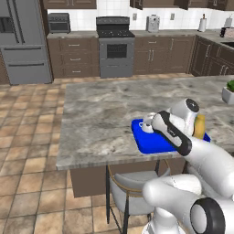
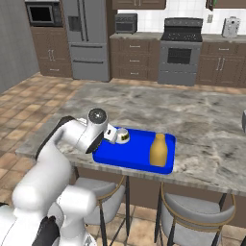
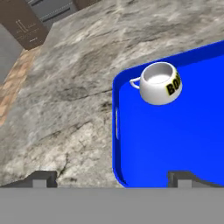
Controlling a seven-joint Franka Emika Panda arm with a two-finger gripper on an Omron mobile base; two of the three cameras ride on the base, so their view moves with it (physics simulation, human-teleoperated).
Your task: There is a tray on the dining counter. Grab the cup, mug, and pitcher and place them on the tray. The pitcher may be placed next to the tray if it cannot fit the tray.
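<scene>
The blue tray (image 2: 129,154) lies near the front edge of the dining counter (image 2: 192,110). The white mug (image 3: 159,83) stands upright in the tray's left far corner, also seen as the mug (image 2: 122,136) and mug (image 1: 147,125). The yellow-orange pitcher (image 2: 158,150) stands upright on the right part of the tray; the arm partly hides the pitcher (image 1: 199,127). My gripper (image 3: 113,178) hovers open over the tray's (image 3: 175,140) left edge, short of the mug, with nothing between its fingers. The cup is out of view.
Two stools (image 2: 192,211) stand under the counter's front edge below the tray. A white planter (image 1: 228,93) sits at the counter's far right. Bare marbled stone (image 3: 65,87) spreads left of and behind the tray. A stove (image 1: 115,45) and fridge (image 2: 86,38) line the back wall.
</scene>
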